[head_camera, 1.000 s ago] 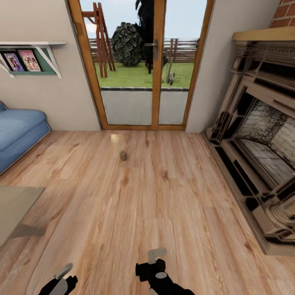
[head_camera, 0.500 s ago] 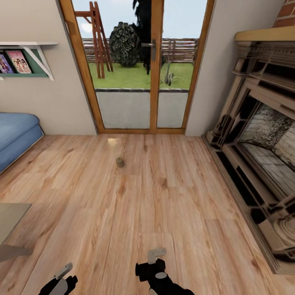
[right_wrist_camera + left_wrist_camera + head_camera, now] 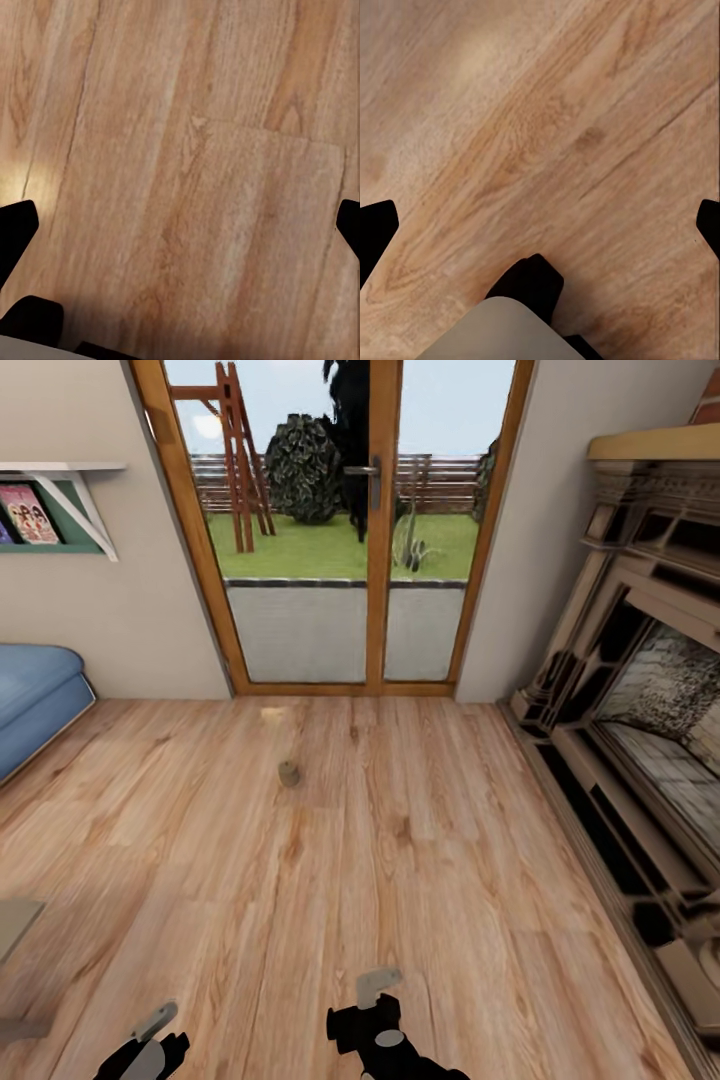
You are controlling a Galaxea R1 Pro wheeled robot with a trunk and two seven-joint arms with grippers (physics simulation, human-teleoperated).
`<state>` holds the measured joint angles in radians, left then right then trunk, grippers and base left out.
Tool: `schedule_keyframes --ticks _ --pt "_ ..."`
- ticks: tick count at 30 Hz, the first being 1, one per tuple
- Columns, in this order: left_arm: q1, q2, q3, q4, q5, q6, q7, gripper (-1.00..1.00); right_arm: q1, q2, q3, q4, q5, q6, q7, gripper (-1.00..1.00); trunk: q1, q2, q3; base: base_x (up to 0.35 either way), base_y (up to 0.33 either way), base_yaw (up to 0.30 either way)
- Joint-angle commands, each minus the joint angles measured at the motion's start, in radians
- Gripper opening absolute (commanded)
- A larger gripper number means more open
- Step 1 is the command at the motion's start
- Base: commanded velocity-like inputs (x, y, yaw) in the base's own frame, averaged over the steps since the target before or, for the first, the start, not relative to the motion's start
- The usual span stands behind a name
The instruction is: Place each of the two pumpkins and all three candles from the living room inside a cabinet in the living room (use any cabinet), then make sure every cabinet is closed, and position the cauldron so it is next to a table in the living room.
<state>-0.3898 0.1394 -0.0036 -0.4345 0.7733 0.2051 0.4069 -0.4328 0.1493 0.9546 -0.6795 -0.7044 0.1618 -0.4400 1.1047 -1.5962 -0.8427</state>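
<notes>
A short squat tan candle [image 3: 289,773] stands alone on the light wooden plank floor [image 3: 400,880], near the wood-framed glass door [image 3: 345,530]; left gripper [image 3: 540,217] and right gripper [image 3: 180,217] hang spread wide, empty.

One candle [image 3: 289,773], a short squat grey-tan cylinder, stands upright on the bare wooden floor [image 3: 420,880] in the head view, alone in the open, well short of the glazed doors [image 3: 340,530] and far from anything else.

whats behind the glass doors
Through the glass doors: a paved strip, lawn, a red wooden ladder frame, a bush and a fence. The door frame covers part of the yard.
</notes>
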Motion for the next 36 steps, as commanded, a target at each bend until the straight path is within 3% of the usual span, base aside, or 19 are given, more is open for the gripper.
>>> schedule_keyframes --ticks 1,36 --pt "0.0 0.0 -0.001 -0.003 0.004 0.005 0.005 1.0 -0.001 -0.001 0.005 -0.002 -0.004 0.004 -0.008 1.0 0.001 0.0 -0.001 0.331 0.0 0.0" --pt "0.0 -0.001 0.001 -0.003 0.004 0.005 0.006 1.0 -0.001 -0.002 0.006 -0.002 -0.004 0.002 -0.008 1.0 0.001 0.0 -0.001 0.331 0.0 0.0"
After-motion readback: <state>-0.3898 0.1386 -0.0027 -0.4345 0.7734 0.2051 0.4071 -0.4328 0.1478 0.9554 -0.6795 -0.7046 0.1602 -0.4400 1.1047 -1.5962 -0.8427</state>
